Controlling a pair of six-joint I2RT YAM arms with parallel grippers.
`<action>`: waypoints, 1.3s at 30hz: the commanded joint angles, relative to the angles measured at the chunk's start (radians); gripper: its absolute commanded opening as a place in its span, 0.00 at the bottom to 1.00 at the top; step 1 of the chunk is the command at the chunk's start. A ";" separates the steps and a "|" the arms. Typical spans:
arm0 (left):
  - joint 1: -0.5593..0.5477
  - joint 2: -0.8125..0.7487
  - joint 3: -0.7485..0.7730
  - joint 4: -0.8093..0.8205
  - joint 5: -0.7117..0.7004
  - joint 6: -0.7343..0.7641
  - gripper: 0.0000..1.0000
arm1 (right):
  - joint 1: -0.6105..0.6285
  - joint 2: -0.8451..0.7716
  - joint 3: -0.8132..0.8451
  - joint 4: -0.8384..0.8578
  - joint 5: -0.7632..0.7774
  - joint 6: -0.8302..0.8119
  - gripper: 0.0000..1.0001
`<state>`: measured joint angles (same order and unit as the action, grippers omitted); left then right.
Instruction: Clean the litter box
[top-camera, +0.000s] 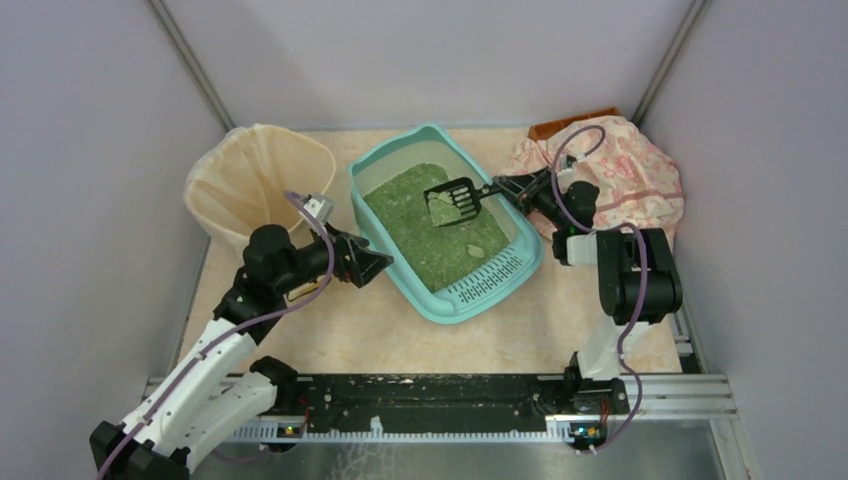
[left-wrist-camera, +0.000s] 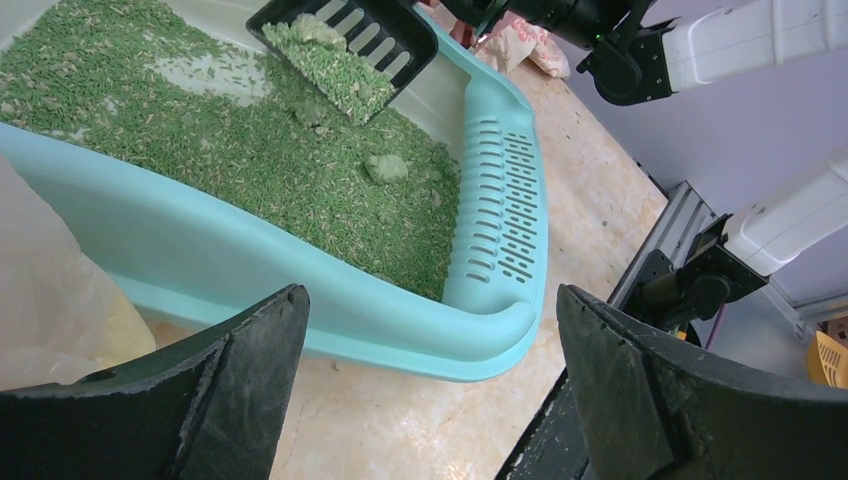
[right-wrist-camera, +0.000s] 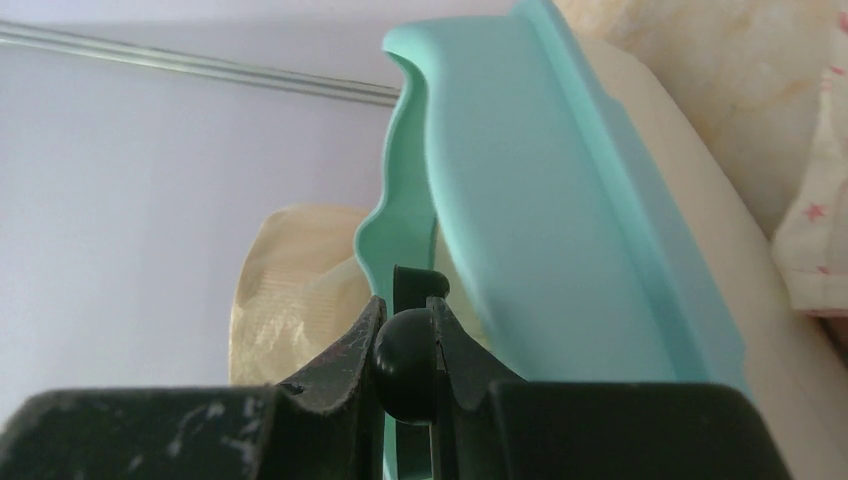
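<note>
1. Nearest my vantage is the mounting rail (top-camera: 430, 405), with both arm bases bolted to it.
2. Next out, the left gripper (top-camera: 375, 265) hangs just beside the near-left wall of the litter box (top-camera: 420, 135), between it and the bin (top-camera: 215, 150). Its pincer is spread wide and grips nothing, and I see no contact with the box.
3. At mid-table the teal litter box sits at a slant, its slotted grate end toward the rail and green granules (top-camera: 420, 235) across its floor.
4. By my reading the job is partly through. The black scoop (top-camera: 452, 200) is raised above the litter with a pale clump and some granules on it, and nothing shows that load tipped out yet. One more clump (top-camera: 474, 251) lies in the litter near the grate, so at least another pass is left. I cannot see what the bin holds.
5. Farther right, the right gripper (top-camera: 510, 188) reaches over the box's right rim. Its pincer is clamped narrow on the scoop's handle, which the wrist view confirms.
6. Farthest back are the bag-lined bin at left and a pink patterned cloth (top-camera: 630, 170) at right.
</note>
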<state>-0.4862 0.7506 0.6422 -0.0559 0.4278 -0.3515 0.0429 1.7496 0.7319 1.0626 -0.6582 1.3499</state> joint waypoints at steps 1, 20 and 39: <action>0.002 0.008 0.004 0.064 0.018 -0.016 0.98 | 0.050 -0.054 0.035 -0.065 0.027 -0.074 0.00; 0.003 -0.022 0.018 0.021 0.025 0.002 0.98 | -0.037 -0.069 -0.024 0.027 0.080 0.004 0.00; 0.003 -0.140 -0.004 -0.067 -0.027 0.029 0.99 | 0.067 -0.089 0.179 -0.321 0.130 -0.190 0.00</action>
<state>-0.4862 0.6373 0.6369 -0.1120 0.4149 -0.3420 0.0799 1.7214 0.8730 0.7841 -0.5941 1.2232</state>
